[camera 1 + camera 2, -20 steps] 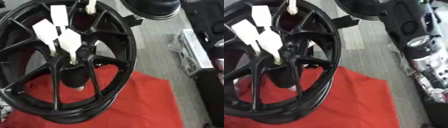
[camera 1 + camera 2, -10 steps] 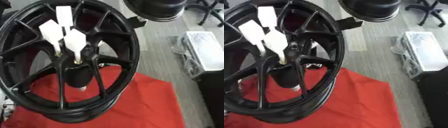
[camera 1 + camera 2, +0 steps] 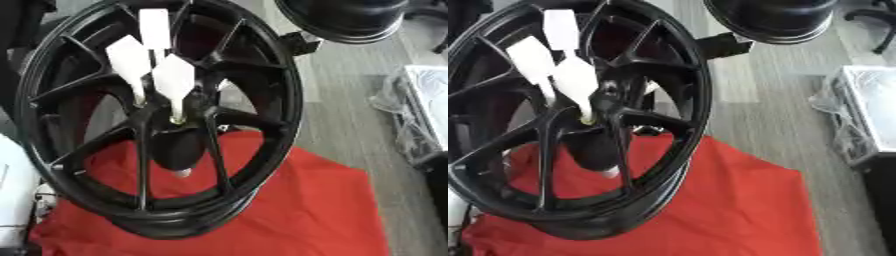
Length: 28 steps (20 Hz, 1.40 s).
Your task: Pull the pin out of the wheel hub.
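Note:
A black spoked wheel (image 3: 262, 75) stands tilted on a red cloth (image 3: 306, 200). Its hub (image 3: 194, 106) sits in the middle of the spokes. Three pins with flat white handles stick up out of the hub: a front one (image 3: 175, 79), one to its left (image 3: 129, 61), and a farther upright one (image 3: 155, 27). Below the hub a black cylinder (image 3: 175, 150) ends in a small pale tip (image 3: 181, 173). Neither of my hands shows in either view.
A second round black object (image 3: 772, 17) hangs over the top right behind the wheel. A white tray with clear plastic (image 3: 868, 100) lies on the grey floor at the right. A white rounded part (image 3: 13, 200) shows at the lower left edge.
The whole picture has shifted, so the camera moved. The wheel and its three white pins keep the same arrangement.

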{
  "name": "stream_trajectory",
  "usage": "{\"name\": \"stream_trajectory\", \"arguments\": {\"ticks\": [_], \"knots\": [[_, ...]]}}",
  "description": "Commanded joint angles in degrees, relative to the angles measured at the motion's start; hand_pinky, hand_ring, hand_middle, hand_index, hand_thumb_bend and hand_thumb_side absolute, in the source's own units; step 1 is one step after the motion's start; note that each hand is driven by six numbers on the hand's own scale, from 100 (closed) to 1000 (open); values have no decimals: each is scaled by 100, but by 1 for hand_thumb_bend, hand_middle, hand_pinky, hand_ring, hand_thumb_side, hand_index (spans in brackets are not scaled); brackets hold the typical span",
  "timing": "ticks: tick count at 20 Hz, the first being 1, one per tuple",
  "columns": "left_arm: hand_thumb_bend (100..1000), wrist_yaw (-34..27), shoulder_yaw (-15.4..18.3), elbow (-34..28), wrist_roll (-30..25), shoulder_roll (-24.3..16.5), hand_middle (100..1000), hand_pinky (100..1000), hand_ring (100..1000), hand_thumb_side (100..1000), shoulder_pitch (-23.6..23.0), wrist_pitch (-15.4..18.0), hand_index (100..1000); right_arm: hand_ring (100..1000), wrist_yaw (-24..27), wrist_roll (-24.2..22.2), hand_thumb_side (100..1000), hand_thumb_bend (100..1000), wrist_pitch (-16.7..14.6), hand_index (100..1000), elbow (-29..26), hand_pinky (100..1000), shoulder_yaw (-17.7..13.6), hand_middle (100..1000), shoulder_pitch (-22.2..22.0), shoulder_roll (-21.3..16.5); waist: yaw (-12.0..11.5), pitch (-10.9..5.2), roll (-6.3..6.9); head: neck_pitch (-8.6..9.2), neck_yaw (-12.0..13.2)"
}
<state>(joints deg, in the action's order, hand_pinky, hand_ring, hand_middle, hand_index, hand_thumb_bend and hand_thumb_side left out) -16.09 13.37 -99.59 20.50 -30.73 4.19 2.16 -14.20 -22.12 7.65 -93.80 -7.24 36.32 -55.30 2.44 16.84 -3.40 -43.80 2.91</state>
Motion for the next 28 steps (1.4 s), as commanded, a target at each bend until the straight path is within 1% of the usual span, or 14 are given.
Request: {"name": "stream_trajectory", "arguments": {"ticks": [1,2,4,5,9,15,16,18,19,20,21,22,24,28], "knots": [[860,26,100,-140,43,-123,922,879,847,612,30,10,948,687,-191,154,100,443,14,678,-90,803,-236,569,-238,-59,14,-67,19,-31,71],[861,26,102,-141,46,-123,922,879,847,612,28,10,948,771,-280,128,247,525,8,788,-123,839,-285,699,-389,13,12,-68,18,-31,77],[861,25,99,-139,47,-125,922,880,847,612,27,8,948,839,-467,133,443,472,-40,865,-218,871,-432,824,-697,144,3,-77,14,-31,66],[861,23,93,-139,44,-127,922,880,847,612,31,6,949,854,-556,176,512,420,-69,886,-283,879,-503,857,-844,197,-9,-81,11,-31,51],[862,15,48,-139,4,-135,922,880,847,612,64,-5,949,869,-787,528,662,348,-41,909,-668,884,-847,897,-1500,425,-88,-114,-2,-31,-82],[864,2,-8,-135,-49,-132,922,880,847,611,87,-16,949,862,-769,1144,654,354,105,907,-1359,883,-1150,895,-2496,607,-220,-146,-5,-31,-285],[864,-1,-14,-134,-56,-130,922,879,847,611,91,-18,948,830,-748,1244,589,368,133,883,-1436,872,-1176,863,-2586,632,-233,-151,-1,-31,-307],[865,-10,-20,-134,-63,-121,922,879,847,611,93,-17,948,773,-621,1432,430,350,262,808,-1511,855,-1286,785,-2577,726,-233,-165,11,-31,-332],[865,-14,-23,-133,-66,-118,922,879,847,611,95,-17,948,741,-537,1526,331,324,347,767,-1538,845,-1331,744,-2539,768,-230,-172,16,-31,-338],[865,-16,-27,-131,-69,-114,922,879,847,610,97,-19,948,717,-449,1618,273,273,431,738,-1562,841,-1372,714,-2487,816,-227,-179,21,-31,-341],[865,-18,-32,-128,-72,-109,922,879,847,610,99,-21,948,717,-361,1709,273,273,507,738,-1576,841,-1406,714,-2427,871,-223,-187,26,-31,-344],[865,-27,-36,-128,-76,-102,922,879,847,610,103,-19,948,702,-271,1800,249,205,573,724,-1581,842,-1440,703,-2359,936,-223,-195,34,-31,-352],[864,-27,-44,-125,-82,-89,922,879,847,610,122,-20,948,693,-75,1996,300,100,665,715,-1542,849,-1486,699,-2200,1093,-235,-210,54,-31,-364],[864,-28,-60,-130,-86,-38,921,878,847,610,167,-19,947,699,307,2379,310,165,583,726,-1355,869,-1489,712,-1878,1553,-273,-231,102,-31,-360]]}}
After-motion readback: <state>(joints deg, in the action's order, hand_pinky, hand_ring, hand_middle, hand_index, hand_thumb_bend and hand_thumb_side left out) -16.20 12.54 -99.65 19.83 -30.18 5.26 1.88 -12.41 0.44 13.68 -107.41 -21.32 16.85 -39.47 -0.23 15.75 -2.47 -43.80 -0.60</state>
